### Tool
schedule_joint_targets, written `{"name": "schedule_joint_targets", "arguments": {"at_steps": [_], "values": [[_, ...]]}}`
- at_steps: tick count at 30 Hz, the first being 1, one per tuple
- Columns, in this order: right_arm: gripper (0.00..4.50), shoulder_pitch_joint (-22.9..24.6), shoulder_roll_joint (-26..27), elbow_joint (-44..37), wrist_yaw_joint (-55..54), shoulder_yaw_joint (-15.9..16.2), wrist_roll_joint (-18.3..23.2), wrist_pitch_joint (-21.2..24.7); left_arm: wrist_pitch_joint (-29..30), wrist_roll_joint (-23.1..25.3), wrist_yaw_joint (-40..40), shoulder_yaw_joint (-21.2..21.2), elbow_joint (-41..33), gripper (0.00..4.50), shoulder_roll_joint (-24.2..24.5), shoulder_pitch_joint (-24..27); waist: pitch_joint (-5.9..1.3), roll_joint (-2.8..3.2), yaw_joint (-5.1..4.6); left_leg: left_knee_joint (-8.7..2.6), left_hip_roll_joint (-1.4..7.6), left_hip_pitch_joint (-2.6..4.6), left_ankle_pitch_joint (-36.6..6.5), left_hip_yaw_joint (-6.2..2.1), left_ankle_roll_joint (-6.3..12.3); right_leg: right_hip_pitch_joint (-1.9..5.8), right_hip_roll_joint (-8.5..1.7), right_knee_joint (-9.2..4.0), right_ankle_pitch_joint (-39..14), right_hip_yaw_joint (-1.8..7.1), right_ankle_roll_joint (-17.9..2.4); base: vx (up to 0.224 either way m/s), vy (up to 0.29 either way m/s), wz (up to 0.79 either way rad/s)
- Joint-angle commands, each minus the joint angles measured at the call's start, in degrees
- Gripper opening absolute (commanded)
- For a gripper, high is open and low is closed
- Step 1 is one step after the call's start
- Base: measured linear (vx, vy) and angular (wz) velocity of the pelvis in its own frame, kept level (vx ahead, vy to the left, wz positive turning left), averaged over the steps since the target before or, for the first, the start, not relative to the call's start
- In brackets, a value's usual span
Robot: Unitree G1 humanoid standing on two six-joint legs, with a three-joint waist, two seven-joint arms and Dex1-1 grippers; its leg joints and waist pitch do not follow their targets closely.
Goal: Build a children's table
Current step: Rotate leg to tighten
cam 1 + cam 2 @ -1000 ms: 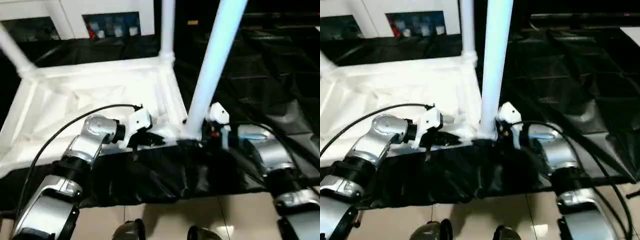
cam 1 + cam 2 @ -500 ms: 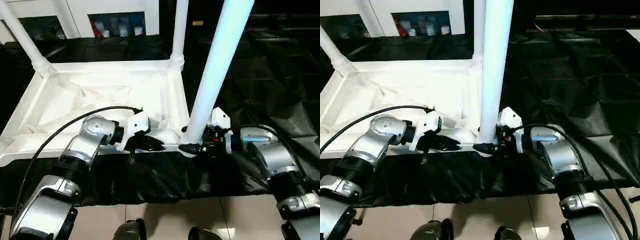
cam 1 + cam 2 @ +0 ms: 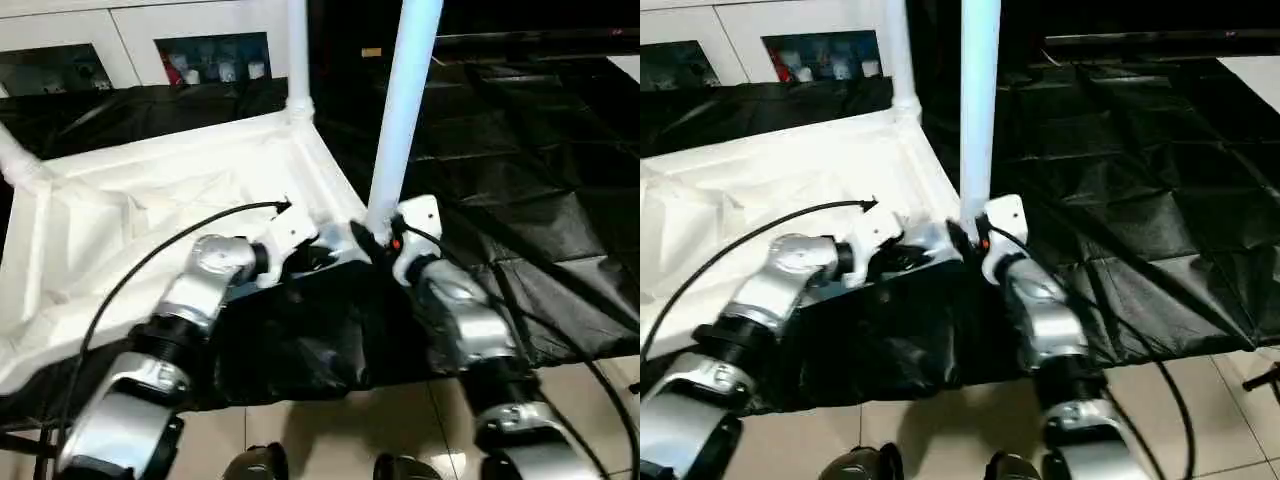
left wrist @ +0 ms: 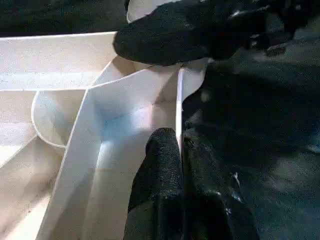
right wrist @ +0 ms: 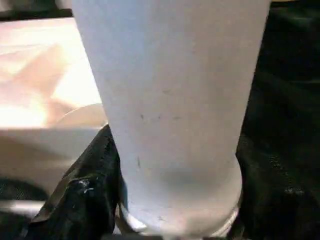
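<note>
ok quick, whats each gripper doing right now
Left gripper: shut on the table top's rim.
Right gripper: closed around the base of the near leg.

Both head cameras look forward and down over the forearms at the upturned table top [image 3: 150, 200] on the bench [image 3: 520, 150]. Each wrist camera sits very close, sharing the near corner leg [image 5: 170, 115].

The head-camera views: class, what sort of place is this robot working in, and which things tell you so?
Probably an indoor lab or workshop room. A big table draped in black sheeting serves as the work surface, a white cabinet with glass doors holding small items stands behind it, and the floor is pale glossy tile.
</note>
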Motion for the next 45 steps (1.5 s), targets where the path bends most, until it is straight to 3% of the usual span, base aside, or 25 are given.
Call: {"name": "schedule_joint_targets", "arguments": {"at_steps": [1, 3, 5, 10, 14, 15, 16, 18, 20, 22, 23, 24, 25, 27, 29, 34, 37, 40, 42, 43, 44, 45], "values": [[2.70, 0.19, 4.72, 4.17, -0.37, 4.15, -0.62, 1.07, -0.35, -0.74, 2.11, -2.58, -1.23, 0.00, -4.86, -0.95, -3.19, -0.14, 0.04, -4.74, 4.91, 1.85, -20.11, -3.20, -1.67, 1.11, -4.79, -4.64, -18.18, 3.46, -11.78, 0.000, 0.000, 0.00], [3.26, -0.32, 4.63, 4.47, 0.58, 3.63, 0.12, 0.60, -0.49, -0.53, 1.99, -2.75, -1.21, 0.00, -4.79, -1.17, -3.24, 0.24, 0.19, -4.57, 4.83, 1.78, -18.98, -3.08, -0.76, 1.24, -4.74, -4.47, -15.62, 3.47, -12.02, 0.000, 0.000, 0.00], [3.50, -0.45, 3.98, 4.32, 1.65, 3.46, 0.32, 0.56, -0.68, -0.50, 1.25, -2.92, -1.44, 0.00, -4.29, -1.06, -3.41, 0.05, 0.09, -4.54, 4.81, 1.60, -17.87, -3.03, -0.12, 1.49, -4.48, -4.15, -12.88, 3.32, -12.50, 0.000, 0.000, 0.00], [3.59, 0.22, -1.25, 2.65, 8.88, 4.00, 0.45, -0.60, -3.23, 0.02, -3.74, -3.83, -0.99, 0.00, -1.26, -0.62, -3.62, 0.05, 0.21, -4.18, 4.77, 1.50, -15.84, -2.89, 1.51, 1.87, -4.54, -3.79, -9.25, 3.22, -13.74, 0.000, 0.000, 0.00], [3.59, 0.43, -6.54, 2.23, 18.10, 5.51, 1.22, -1.83, -4.30, -0.68, -7.99, -3.89, -0.91, 0.00, 0.66, -0.31, -4.04, -0.05, 0.37, -3.44, 4.73, 1.24, -10.51, -2.66, 4.40, 2.38, -4.45, -2.91, -2.32, 3.01, -15.55, 0.000, 0.000, 0.00], [3.59, 0.43, -7.62, 2.08, 20.36, 5.90, 1.36, -2.05, -4.69, -1.01, -9.06, -3.81, -0.86, 0.00, 1.14, -0.28, -4.20, -0.07, 0.55, -3.07, 4.71, 1.06, -7.68, -2.56, 6.23, 2.58, -4.32, -2.32, 1.75, 2.77, -16.72, 0.000, 0.000, 0.00], [3.59, 0.43, -7.62, 2.08, 20.36, 5.90, 1.36, -2.05, -4.69, -1.01, -9.06, -3.81, -0.86, 0.00, 1.14, -0.28, -4.20, -0.07, 0.55, -3.07, 4.71, 1.06, -7.68, -2.56, 6.23, 2.58, -4.32, -2.32, 1.75, 2.77, -16.72, 0.000, 0.000, 0.00], [3.59, 0.51, -12.09, 1.12, 30.95, 8.64, 1.39, -2.55, -5.56, -1.82, -12.70, -3.71, -0.60, 0.00, 2.95, -0.25, -4.07, -0.02, 0.60, -2.70, 4.66, 1.06, -7.10, -2.35, 8.16, 2.40, -4.10, -2.14, 3.79, 2.54, -17.75, 0.000, 0.000, 0.00], [3.59, 0.61, -14.61, 0.58, 36.85, 10.50, 1.13, -3.46, -6.80, -1.80, -14.84, -4.00, 0.05, 0.00, 4.27, -0.25, -3.91, -0.01, 0.71, -2.66, 4.75, 1.06, -7.44, -2.35, 8.60, 2.38, -4.09, -2.18, 3.19, 2.56, -17.71, 0.000, 0.000, 0.00], [3.59, 0.52, -15.88, 0.14, 40.66, 11.32, 1.69, -3.52, -8.01, -1.45, -16.33, -4.38, 1.03, 0.00, 5.41, -0.40, -3.58, -0.16, 0.89, -2.87, 4.97, 1.09, -9.30, -2.45, 8.40, 2.21, -4.25, -2.50, -0.29, 2.61, -17.42, 0.000, 0.000, 0.00], [3.59, 0.38, -16.87, -0.45, 44.50, 11.84, 2.89, -3.04, -8.63, -1.09, -17.54, -4.63, 1.82, 0.00, 6.34, -0.66, -3.32, -0.73, 0.96, -3.11, 5.05, 1.20, -11.34, -2.46, 7.65, 2.07, -4.30, -2.94, -4.53, 2.70, -16.71, 0.000, 0.000, 0.00], [3.59, 0.38, -16.92, -0.48, 44.72, 11.87, 2.96, -3.01, -8.66, -1.08, -17.60, -4.64, 1.86, 0.00, 6.38, -0.67, -3.26, -0.55, 1.08, -3.18, 5.12, 1.22, -11.80, -2.56, 7.29, 2.05, -4.38, -2.97, -5.79, 2.74, -16.61, 0.000, 0.000, 0.00], [3.59, 0.15, -17.35, -0.72, 46.85, 12.18, 3.64, -2.63, -8.91, -1.11, -18.29, -4.48, 2.32, 0.00, 6.85, -0.90, -3.08, -0.85, 1.04, -3.37, 5.22, 1.25, -12.70, -2.52, 6.61, 1.88, -4.37, -3.21, -7.83, 2.83, -16.26, 0.000, 0.000, 0.00], [3.59, -0.18, -17.73, -0.86, 49.37, 12.65, 4.34, -2.27, -9.04, -1.35, -19.00, -4.13, 2.73, 0.00, 7.36, -1.23, -2.93, -0.80, 1.28, -3.53, 5.33, 1.44, -13.58, -2.57, 5.42, 1.63, -4.49, -3.33, -10.36, 2.98, -15.93, 0.000, 0.000, 0.00], [3.27, -0.36, -18.30, -1.43, 52.54, 13.38, 5.08, -1.22, -9.04, -1.80, -19.93, -4.07, 3.04, 0.00, 8.03, -1.47, -2.96, -1.38, 1.30, -3.60, 5.32, 1.42, -13.26, -2.55, 5.12, 1.70, -4.51, -3.33, -10.78, 3.01, -15.80, 0.000, 0.000, 0.00], [2.89, -0.53, -19.17, -1.83, 57.55, 15.39, 5.08, -0.25, -9.82, -2.28, -21.35, -3.96, 3.86, 0.00, 9.16, -1.64, -3.06, -1.29, 1.55, -3.36, 5.29, 1.27, -10.21, -2.50, 6.01, 1.73, -4.60, -2.77, -6.65, 2.94, -16.55, 0.000, 0.000, 0.00], [2.81, -0.81, -18.85, -1.01, 58.06, 15.65, 4.47, -0.75, -9.95, -2.29, -21.52, -3.77, 4.14, 0.00, 9.31, -1.77, -3.03, -1.00, 1.63, -3.39, 5.31, 1.27, -10.48, -2.48, 6.01, 1.71, -4.62, -2.81, -6.15, 2.92, -16.99, 0.000, 0.000, 0.00], [2.79, -0.83, -17.79, -0.08, 55.72, 14.81, 4.25, -1.33, -9.50, -2.68, -21.32, -3.51, 4.19, 0.00, 8.84, -1.82, -3.02, -0.87, 1.70, -3.53, 5.38, 1.34, -12.00, -2.56, 5.02, 1.77, -4.73, -2.95, -7.36, 2.93, -17.20, 0.000, 0.000, 0.00], [2.77, 0.07, -14.77, 0.04, 46.42, 11.63, 4.54, -0.79, -7.94, -2.30, -17.69, -3.28, 4.78, 0.00, 7.19, -2.31, -2.95, -0.75, 1.63, -3.73, 5.47, 1.41, -13.33, -2.55, 3.87, 1.68, -4.74, -3.07, -8.28, 3.05, -17.36, 0.000, 0.000, 0.00], [2.77, 0.09, -14.63, 0.07, 45.91, 11.50, 4.50, -0.76, -7.90, -2.24, -17.46, -3.28, 4.84, 0.00, 7.11, -2.34, -2.89, -0.72, 1.62, -3.88, 5.47, 1.36, -14.19, -2.63, 3.04, 1.59, -4.84, -3.16, -9.82, 3.12, -17.15, 0.000, 0.000, 0.00], [2.77, 0.64, -12.01, 0.98, 36.98, 9.28, 3.60, -0.93, -6.07, -1.05, -12.00, -3.05, 6.04, 0.00, 4.90, -3.15, -2.85, -0.84, 1.41, -4.01, 5.42, 1.42, -15.45, -2.72, 1.95, 1.53, -4.89, -3.31, -12.02, 3.21, -16.64, 0.000, 0.000, 0.00], [2.77, 0.68, -11.88, 1.05, 36.57, 9.17, 3.57, -0.98, -5.92, -0.98, -11.66, -3.03, 6.11, 0.00, 4.75, -3.21, -2.71, -0.82, 1.30, -4.14, 5.43, 1.47, -16.45, -2.81, 1.28, 1.42, -4.99, -3.50, -13.66, 3.27, -16.38, 0.000, 0.000, 0.00]]}}
